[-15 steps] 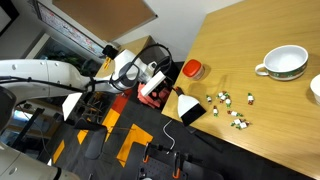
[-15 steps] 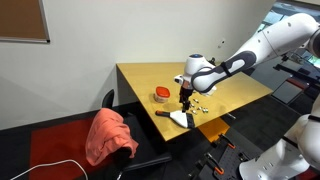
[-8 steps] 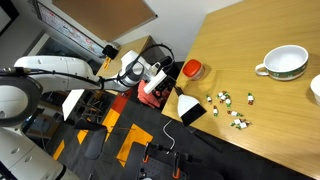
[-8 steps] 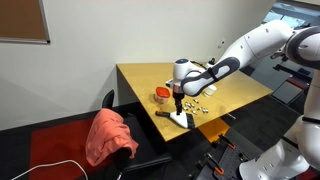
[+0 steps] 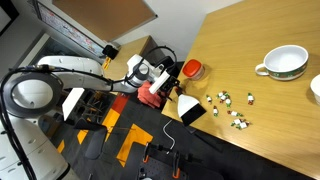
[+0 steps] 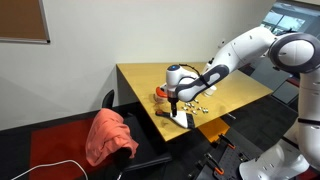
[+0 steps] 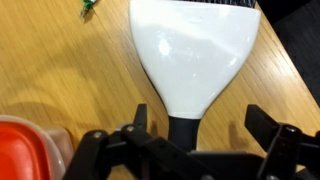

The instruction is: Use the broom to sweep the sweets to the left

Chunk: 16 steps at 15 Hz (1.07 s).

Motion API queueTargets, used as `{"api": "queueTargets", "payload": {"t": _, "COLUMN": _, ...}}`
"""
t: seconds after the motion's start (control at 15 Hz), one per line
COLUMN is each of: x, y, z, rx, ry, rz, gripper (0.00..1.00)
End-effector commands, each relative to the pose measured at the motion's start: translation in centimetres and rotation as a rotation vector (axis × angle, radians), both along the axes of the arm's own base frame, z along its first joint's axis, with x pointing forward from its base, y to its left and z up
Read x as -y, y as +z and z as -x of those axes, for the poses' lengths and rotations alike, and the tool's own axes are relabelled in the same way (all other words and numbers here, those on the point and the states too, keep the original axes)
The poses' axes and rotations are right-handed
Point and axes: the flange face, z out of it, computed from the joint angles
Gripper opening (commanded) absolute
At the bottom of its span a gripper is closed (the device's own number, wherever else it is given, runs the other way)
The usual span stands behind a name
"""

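The broom lies flat on the wooden table near its edge, white fan head (image 7: 195, 45) with the black handle (image 7: 184, 128) pointing toward me. It shows in both exterior views (image 5: 189, 108) (image 6: 181, 119). My gripper (image 7: 200, 125) is open just above the handle, with one finger (image 7: 140, 118) on one side and the other finger (image 7: 263, 125) well clear on the other. The gripper also shows in both exterior views (image 5: 160, 86) (image 6: 172, 100). The sweets (image 5: 231, 106) (image 6: 201, 107) lie scattered just beyond the bristle end. One sweet (image 7: 88, 7) shows in the wrist view.
A small red round container (image 5: 192, 69) (image 6: 160, 94) (image 7: 30, 150) stands close beside the gripper. A white bowl (image 5: 285, 62) sits farther along the table. A red cloth (image 6: 108, 135) lies on a chair beside the table. The table edge (image 5: 205, 128) runs right by the broom.
My arm has swung over and come down from above the table toward the broom's handle end. The broom and sweets have not moved.
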Motion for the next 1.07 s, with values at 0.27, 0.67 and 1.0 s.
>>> {"api": "queueTargets", "payload": {"t": 0.27, "x": -0.1, "y": -1.5, "z": -1.5, "rx": 0.045, "ry": 0.000, "rz": -0.002, "gripper": 1.00}}
{"api": "queueTargets", "payload": {"t": 0.67, "x": -0.4, "y": -2.7, "z": -2.4, "rx": 0.030, "ry": 0.003, "rz": 0.009, "gripper": 1.00}}
{"api": "queueTargets", "payload": {"t": 1.0, "x": -1.0, "y": -3.2, "z": -3.7, "rx": 0.016, "ry": 0.006, "rz": 0.017, "gripper": 1.00}}
